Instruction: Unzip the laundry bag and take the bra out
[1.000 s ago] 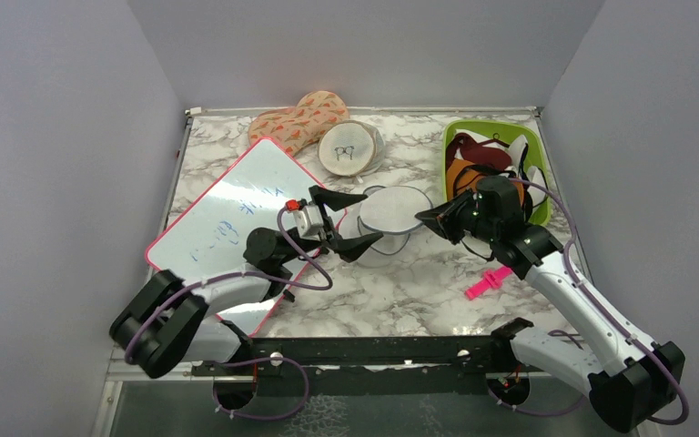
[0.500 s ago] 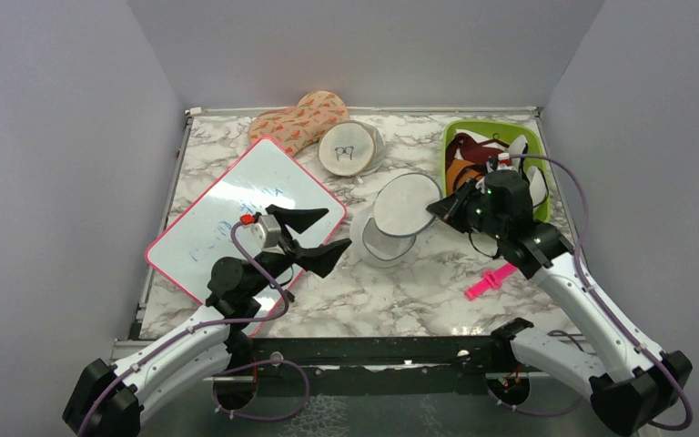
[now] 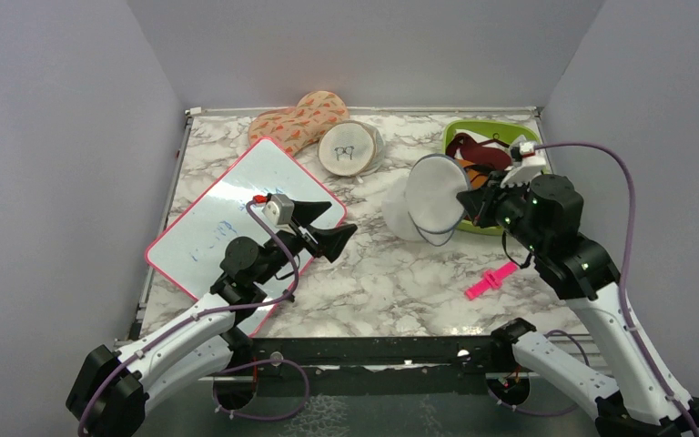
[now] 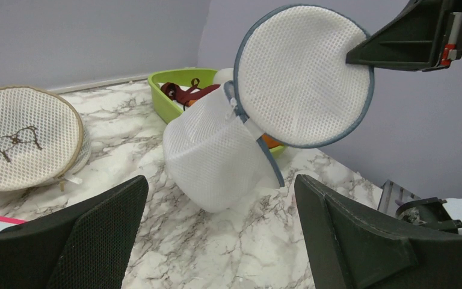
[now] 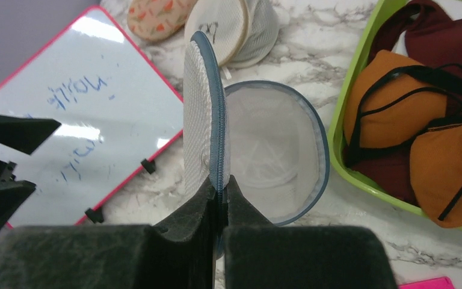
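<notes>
The laundry bag is unzipped and tipped toward the right, its body hanging from the lid, off the marble. Its round lid stands on edge, and my right gripper is shut on the lid's grey-blue rim. The right wrist view looks into the white mesh body, where I see only mesh. The orange bra with black straps lies in the green bin. My left gripper hangs open and empty to the left of the bag, clear of it.
A whiteboard with a pink frame lies under my left arm. A beige round pouch and a carrot-print pouch sit at the back. A dark red garment shares the green bin. A pink clip lies front right.
</notes>
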`<action>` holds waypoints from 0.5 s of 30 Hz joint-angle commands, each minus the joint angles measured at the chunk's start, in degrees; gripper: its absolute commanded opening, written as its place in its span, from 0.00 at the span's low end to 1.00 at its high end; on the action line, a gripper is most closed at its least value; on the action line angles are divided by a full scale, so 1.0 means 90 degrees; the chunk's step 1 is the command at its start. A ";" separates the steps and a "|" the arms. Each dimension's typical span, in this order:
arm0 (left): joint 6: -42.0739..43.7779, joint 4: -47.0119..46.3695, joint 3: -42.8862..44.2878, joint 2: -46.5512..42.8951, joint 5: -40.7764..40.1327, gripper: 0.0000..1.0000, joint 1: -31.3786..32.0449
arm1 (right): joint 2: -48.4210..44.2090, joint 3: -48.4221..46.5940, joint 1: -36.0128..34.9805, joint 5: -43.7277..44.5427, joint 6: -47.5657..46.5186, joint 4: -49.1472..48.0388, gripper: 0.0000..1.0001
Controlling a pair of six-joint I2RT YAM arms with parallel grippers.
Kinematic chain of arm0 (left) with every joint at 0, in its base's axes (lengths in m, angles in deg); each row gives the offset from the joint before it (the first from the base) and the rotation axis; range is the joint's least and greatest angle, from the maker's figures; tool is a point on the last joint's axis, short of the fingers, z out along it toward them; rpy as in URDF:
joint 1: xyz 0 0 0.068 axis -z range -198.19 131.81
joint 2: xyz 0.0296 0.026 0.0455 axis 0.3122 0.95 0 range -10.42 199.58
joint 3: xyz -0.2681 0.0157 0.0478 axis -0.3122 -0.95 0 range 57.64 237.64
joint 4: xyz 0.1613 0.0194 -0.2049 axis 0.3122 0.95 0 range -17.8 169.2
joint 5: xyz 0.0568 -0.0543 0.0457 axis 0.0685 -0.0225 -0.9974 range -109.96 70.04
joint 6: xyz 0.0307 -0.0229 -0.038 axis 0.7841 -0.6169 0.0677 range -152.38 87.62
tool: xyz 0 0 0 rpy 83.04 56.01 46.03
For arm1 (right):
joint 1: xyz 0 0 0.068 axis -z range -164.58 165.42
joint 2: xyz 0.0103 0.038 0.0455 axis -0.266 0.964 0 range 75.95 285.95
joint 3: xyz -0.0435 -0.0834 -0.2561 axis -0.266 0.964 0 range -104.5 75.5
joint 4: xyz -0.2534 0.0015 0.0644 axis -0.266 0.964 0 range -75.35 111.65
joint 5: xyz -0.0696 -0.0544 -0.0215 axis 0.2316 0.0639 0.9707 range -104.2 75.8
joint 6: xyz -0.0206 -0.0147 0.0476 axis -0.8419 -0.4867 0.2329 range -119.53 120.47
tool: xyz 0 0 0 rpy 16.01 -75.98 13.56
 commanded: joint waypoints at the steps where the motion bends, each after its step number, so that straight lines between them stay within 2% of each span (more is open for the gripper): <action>1: -0.0234 -0.0036 0.0158 -0.0064 -0.0045 0.86 -0.0022 | 0.0573 -0.0067 -0.0016 -0.1011 -0.0639 0.0166 0.01; 9: -0.0238 0.0268 0.0133 -0.0322 -0.0087 0.86 -0.0022 | 0.1381 0.0338 -0.0011 -0.2641 -0.0832 -0.0378 0.01; 15: -0.0188 0.0444 0.0183 -0.0389 -0.0113 0.86 -0.0015 | 0.2080 0.0224 -0.0014 -0.2631 -0.1129 -0.0592 0.01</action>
